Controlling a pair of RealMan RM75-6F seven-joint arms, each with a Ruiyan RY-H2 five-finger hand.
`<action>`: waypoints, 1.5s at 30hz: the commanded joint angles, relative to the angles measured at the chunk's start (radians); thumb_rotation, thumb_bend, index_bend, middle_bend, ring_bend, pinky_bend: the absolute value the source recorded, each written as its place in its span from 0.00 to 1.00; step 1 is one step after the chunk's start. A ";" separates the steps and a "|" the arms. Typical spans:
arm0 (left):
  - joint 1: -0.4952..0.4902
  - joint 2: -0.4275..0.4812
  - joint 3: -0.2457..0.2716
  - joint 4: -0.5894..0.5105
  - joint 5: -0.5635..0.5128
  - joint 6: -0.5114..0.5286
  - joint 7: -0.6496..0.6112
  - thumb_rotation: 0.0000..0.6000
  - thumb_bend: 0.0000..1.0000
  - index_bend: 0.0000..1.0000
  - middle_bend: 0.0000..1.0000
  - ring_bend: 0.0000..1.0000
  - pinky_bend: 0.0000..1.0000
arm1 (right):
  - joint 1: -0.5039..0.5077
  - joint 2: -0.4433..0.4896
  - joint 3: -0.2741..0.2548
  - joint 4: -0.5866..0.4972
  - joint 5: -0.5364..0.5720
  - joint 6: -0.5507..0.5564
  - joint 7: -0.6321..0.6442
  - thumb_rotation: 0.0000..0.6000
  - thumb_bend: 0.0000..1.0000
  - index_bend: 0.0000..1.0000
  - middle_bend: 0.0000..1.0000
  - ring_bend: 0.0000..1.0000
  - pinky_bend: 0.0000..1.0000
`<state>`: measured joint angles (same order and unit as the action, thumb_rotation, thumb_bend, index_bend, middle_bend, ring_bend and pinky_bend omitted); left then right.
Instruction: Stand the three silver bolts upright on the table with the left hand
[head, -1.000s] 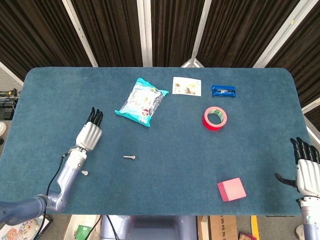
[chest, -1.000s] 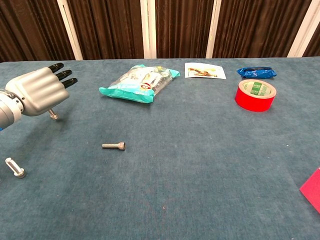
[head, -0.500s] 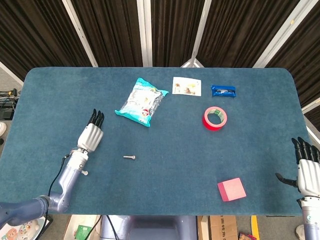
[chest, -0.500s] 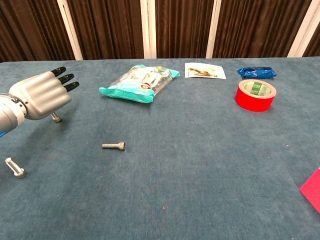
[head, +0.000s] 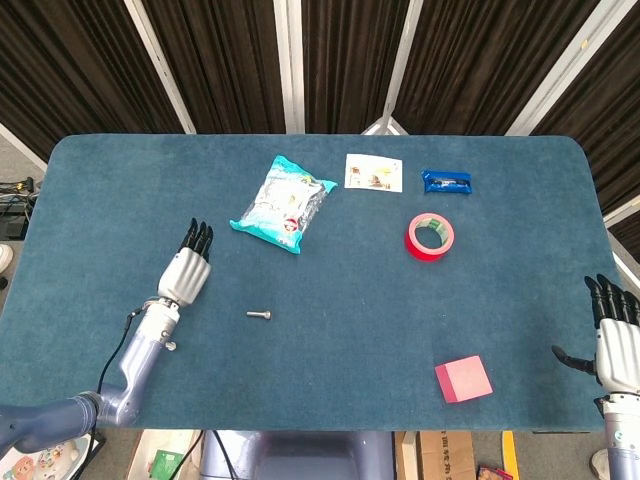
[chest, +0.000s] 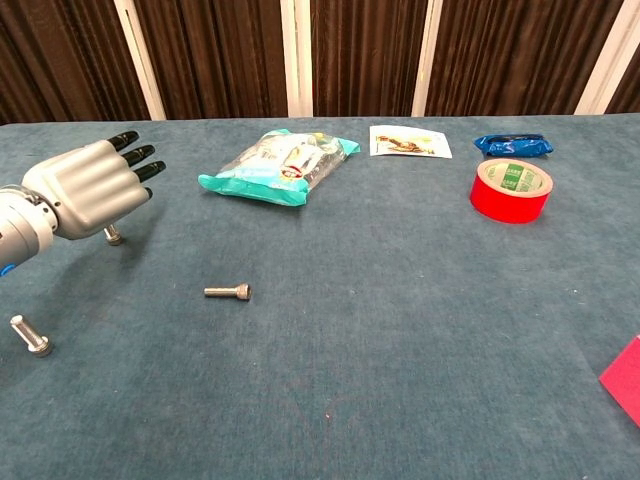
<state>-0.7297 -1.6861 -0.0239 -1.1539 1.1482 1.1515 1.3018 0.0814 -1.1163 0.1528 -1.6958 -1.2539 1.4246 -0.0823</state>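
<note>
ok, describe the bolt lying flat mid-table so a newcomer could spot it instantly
Start at the crinkly teal snack bag on the far left-centre of the table. Come straight toward the robot onto bare cloth: a small silver bolt lies there. Unlike the other two bolts, it lies on its side, well clear of the left hand.

**Even, soft light; sharp frames with mild edge stretch**

Both views are bright and evenly lit, apparently from overhead, with no hard glare. The blue table (head: 330, 290) shows only faint, short shadows: a soft dark patch lies under the left hand (chest: 92, 187) in the chest view, and a thin one beside the red tape roll (chest: 512, 190). The snack bag (chest: 278, 165) carries small highlights on its plastic. The dark curtain (head: 220, 60) behind stays deep and low in detail. Focus is crisp across the felt. The head view bends the table's far edge slightly; the chest view stretches things near its borders.
</note>
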 joint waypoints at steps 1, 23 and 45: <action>0.006 0.023 -0.018 -0.043 0.012 0.023 -0.040 1.00 0.38 0.36 0.03 0.00 0.00 | 0.000 0.001 0.000 -0.001 0.001 -0.001 0.000 1.00 0.00 0.00 0.00 0.00 0.00; 0.080 0.159 -0.179 -0.656 -0.231 0.063 -0.376 1.00 0.36 0.41 0.03 0.00 0.00 | -0.008 0.010 0.007 -0.029 0.024 0.010 -0.018 1.00 0.00 0.00 0.00 0.00 0.00; 0.035 -0.004 -0.129 -0.518 -0.292 0.044 -0.427 1.00 0.38 0.44 0.03 0.00 0.00 | -0.015 0.035 0.017 -0.036 0.038 0.004 0.024 1.00 0.00 0.00 0.00 0.00 0.00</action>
<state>-0.6930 -1.6808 -0.1605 -1.6839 0.8456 1.1983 0.8840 0.0665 -1.0817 0.1698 -1.7317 -1.2151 1.4288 -0.0587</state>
